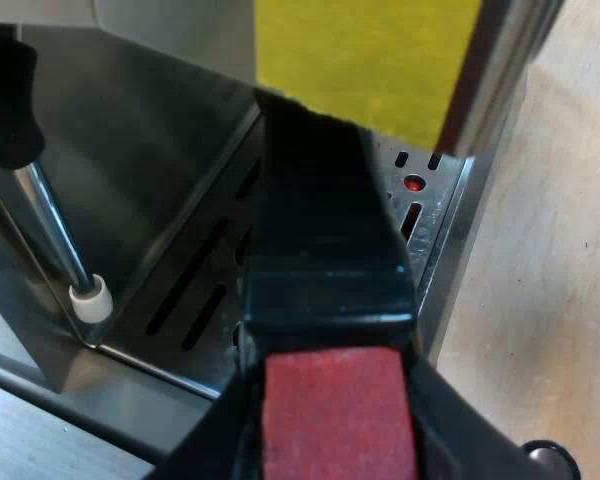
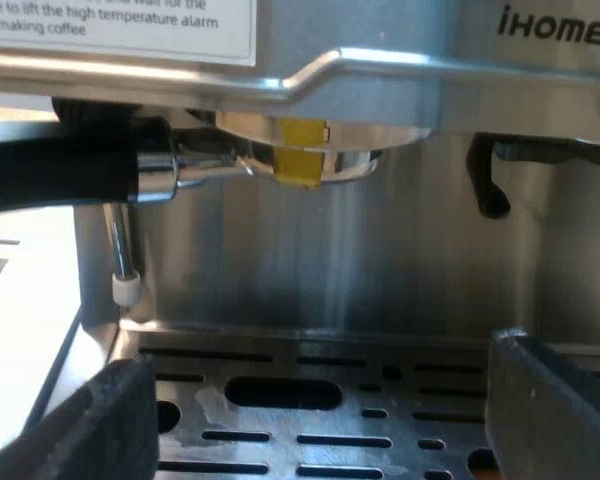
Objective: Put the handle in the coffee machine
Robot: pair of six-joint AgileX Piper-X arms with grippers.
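The left gripper (image 1: 335, 425) is clenched on the handle (image 1: 325, 230) at its red end, pressing the metal head under the espresso machine (image 2: 380, 270) outlet, evidently to lock it. The right gripper (image 2: 320, 420) is released, idle over the drip tray (image 2: 210, 415).

place: coffee counter, kind unclear | cues: espresso machine (image 2: 380, 270), slotted drip tray (image 2: 280, 422), pale wooden top (image 1: 550, 330)

The left end effector (image 1: 332, 420) is clamped on the dark handle with a red end (image 1: 325, 240), its two black fingers (image 1: 460, 430) pressed against opposite sides near the red tip. The right end effector (image 2: 320, 420) holds its own two fingers spread wide apart, pointing forward.
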